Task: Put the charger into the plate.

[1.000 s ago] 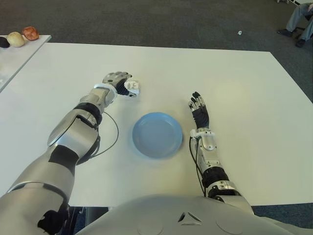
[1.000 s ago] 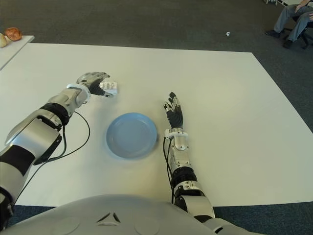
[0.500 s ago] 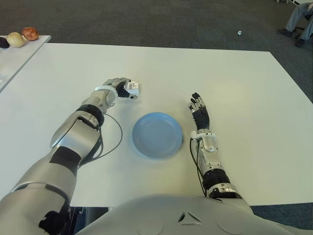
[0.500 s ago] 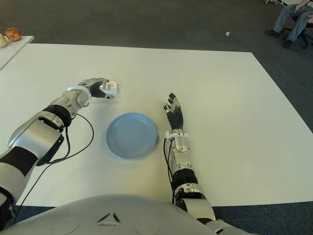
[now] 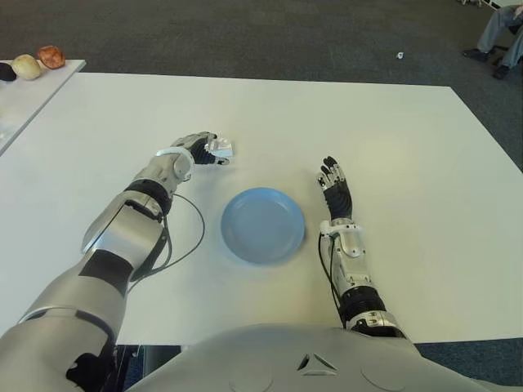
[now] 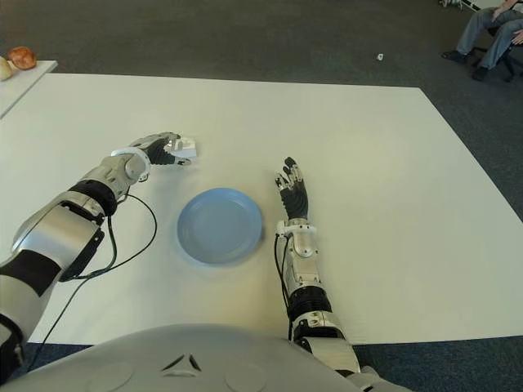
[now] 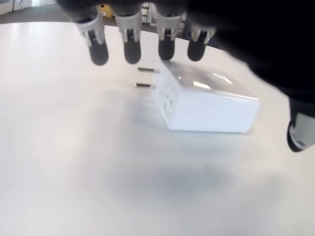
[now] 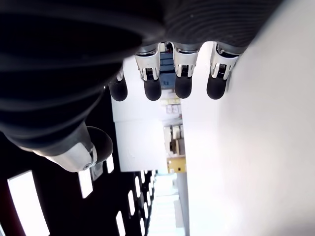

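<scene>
Left hand (image 5: 198, 148) is at the charger (image 5: 221, 149), fingers (image 7: 132, 46) spread over it w/ thumb on the other side, not gripping yet. Charger lies flat on the counter (image 5: 392, 131), prongs sticking out under the fingertips. Plate (image 5: 263, 224) is near, back toward the robot. Right hand (image 5: 336, 186) sits beside the plate, fingers extended. Charger looks light, rigid, smooth plastic, prob slippery; best pinched across the flat sides, not the prongs.

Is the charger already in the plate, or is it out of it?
Out. The white charger lies on the table under the left hand, apart from the empty blue plate.
</scene>
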